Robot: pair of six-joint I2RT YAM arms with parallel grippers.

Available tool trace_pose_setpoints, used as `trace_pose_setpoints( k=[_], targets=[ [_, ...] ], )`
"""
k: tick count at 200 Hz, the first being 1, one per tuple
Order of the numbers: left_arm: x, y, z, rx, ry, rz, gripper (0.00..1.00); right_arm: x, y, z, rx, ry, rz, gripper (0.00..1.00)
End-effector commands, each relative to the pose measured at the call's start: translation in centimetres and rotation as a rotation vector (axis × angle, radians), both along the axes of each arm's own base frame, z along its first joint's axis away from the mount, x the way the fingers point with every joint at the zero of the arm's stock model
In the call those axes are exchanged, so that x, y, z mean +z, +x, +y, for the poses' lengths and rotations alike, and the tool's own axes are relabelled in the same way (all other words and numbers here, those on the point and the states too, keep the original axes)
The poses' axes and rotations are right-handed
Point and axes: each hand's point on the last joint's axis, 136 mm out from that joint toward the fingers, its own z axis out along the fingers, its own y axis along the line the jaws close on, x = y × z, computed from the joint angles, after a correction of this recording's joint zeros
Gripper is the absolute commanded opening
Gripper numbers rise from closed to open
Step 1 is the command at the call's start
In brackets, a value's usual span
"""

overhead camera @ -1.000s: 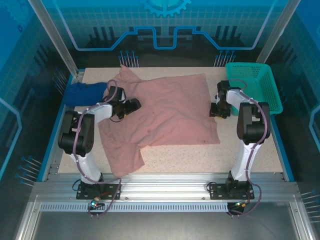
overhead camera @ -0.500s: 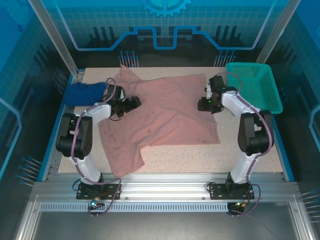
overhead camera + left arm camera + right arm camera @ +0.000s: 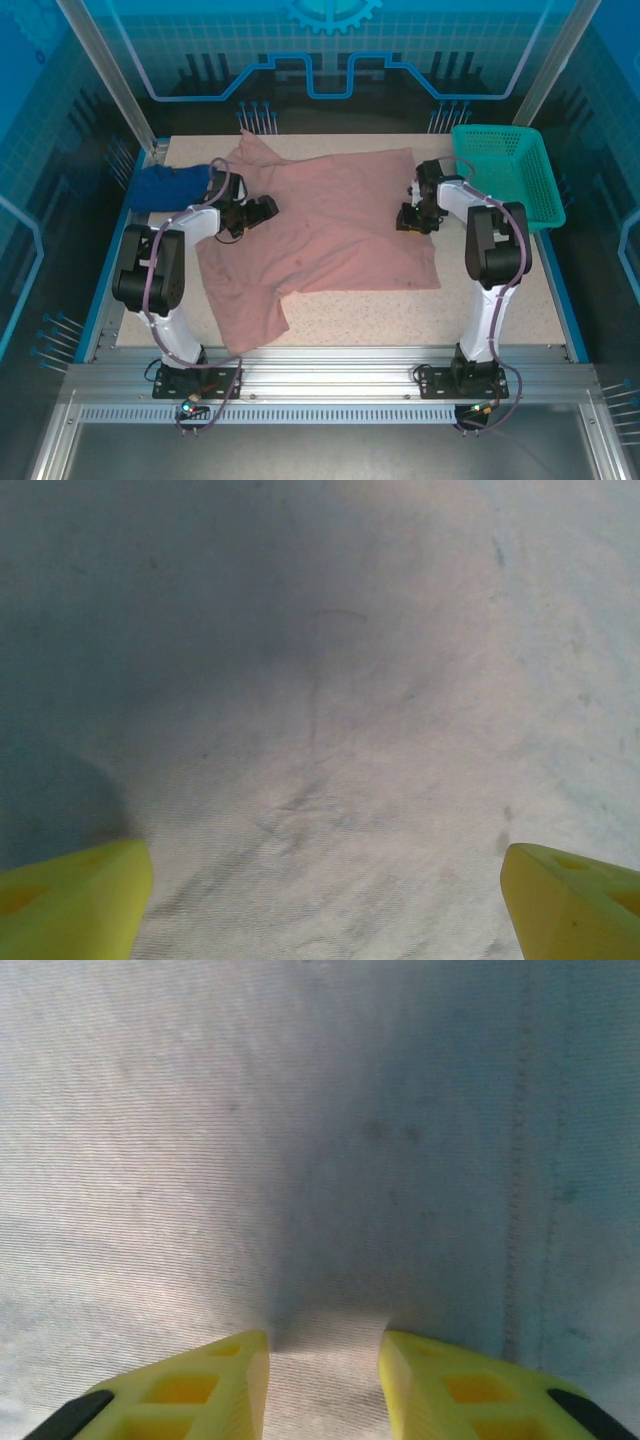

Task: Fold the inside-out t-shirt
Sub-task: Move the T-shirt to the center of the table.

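Note:
The dusty-pink t-shirt (image 3: pixel 340 230) lies spread flat across the middle of the table, one sleeve pointing to the back left and a flap hanging toward the near left. My left gripper (image 3: pixel 263 209) rests low over the shirt's left part; its yellow fingertips (image 3: pixel 70 895) stand wide apart and open above smooth fabric (image 3: pixel 330 680). My right gripper (image 3: pixel 409 219) is down on the shirt's right side near its edge. Its fingers (image 3: pixel 215 1385) are open with a narrow gap, and a strip of pink fabric (image 3: pixel 325 1360) lies between them. A stitched seam (image 3: pixel 515 1160) runs alongside.
A dark blue cloth (image 3: pixel 170 185) is bunched at the back left, touching the shirt's sleeve. A green basket (image 3: pixel 505 170) stands at the back right, just beyond the right arm. Bare tabletop (image 3: pixel 420 310) shows along the near edge.
My right gripper has swung left from beside the shirt onto its right edge. The left gripper has barely shifted.

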Motion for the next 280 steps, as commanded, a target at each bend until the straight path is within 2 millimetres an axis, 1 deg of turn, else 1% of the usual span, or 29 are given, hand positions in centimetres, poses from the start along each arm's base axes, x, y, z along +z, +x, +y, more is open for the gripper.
trace_pose_setpoints(
  k=[1, 27, 51, 83, 111, 130, 147, 164, 175, 188, 202, 213, 230, 244, 259, 280],
  targets=[
    [-0.8, -0.5, -0.2, -0.024, -0.013, 0.042, 0.91, -1.5, -3.6, -3.4, -0.074, -0.077, 0.109, 0.33],
    [-1.3, -0.7, -0.5, -0.033, -0.03, 0.058, 0.91, -1.6, -4.0, -5.4, -0.111, -0.105, 0.112, 0.32],
    [-1.8, -0.6, -0.9, -0.044, -0.045, 0.068, 0.91, -1.3, -3.1, -6.3, -0.134, -0.104, 0.096, 0.32],
    [-3.2, -0.1, -0.9, -0.054, -0.035, 0.102, 0.91, -1.1, -1.2, -6.3, -0.134, -0.093, 0.079, 0.32],
    [-4.4, 0.6, -0.5, -0.049, -0.014, 0.128, 0.91, -1.3, -0.2, -6.3, -0.127, -0.092, 0.075, 0.33],
    [-4.5, 1.5, -0.2, -0.041, -0.009, 0.127, 0.91, -1.1, 0.6, -6.4, -0.125, -0.096, 0.065, 0.34],
    [-4.3, 2.1, -0.3, -0.045, -0.013, 0.126, 0.91, -0.9, 1.2, -6.2, -0.118, -0.09, 0.061, 0.34],
    [-3.6, 2.2, -0.4, -0.047, -0.024, 0.111, 0.91, -0.3, 1.6, -6.0, -0.109, -0.088, 0.049, 0.35],
    [-2.7, 2.1, -0.6, -0.049, -0.04, 0.095, 0.91, 0.3, 1.8, -5.8, -0.101, -0.084, 0.033, 0.36],
    [-1.2, 1.8, -0.9, -0.052, -0.063, 0.063, 0.91, 1.6, 1.9, -5.5, -0.091, -0.081, 0.003, 0.38],
    [0.9, 1.5, -1.3, -0.055, -0.093, 0.014, 0.91, 3.1, 1.5, -4.9, -0.076, -0.079, -0.032, 0.4],
    [2.3, 1.0, -1.5, -0.058, -0.109, -0.019, 0.92, 4.2, 0.7, -4.3, -0.058, -0.081, -0.055, 0.42],
    [3.1, -0.2, -1.6, -0.056, -0.119, -0.033, 0.92, 5.1, -0.7, -3.7, -0.042, -0.087, -0.078, 0.44],
    [2.9, -1.3, -1.4, -0.045, -0.118, -0.025, 0.92, 5.2, -2.0, -3.1, -0.04, -0.065, -0.077, 0.45],
    [2.2, -2.8, -1.2, -0.031, -0.121, -0.005, 0.92, 5.0, -3.2, -2.0, -0.028, -0.03, -0.064, 0.45],
    [0.9, -5.1, -1.3, -0.027, -0.127, 0.035, 0.92, 4.0, -5.1, -0.5, -0.02, 0.017, -0.02, 0.45]
  ],
)
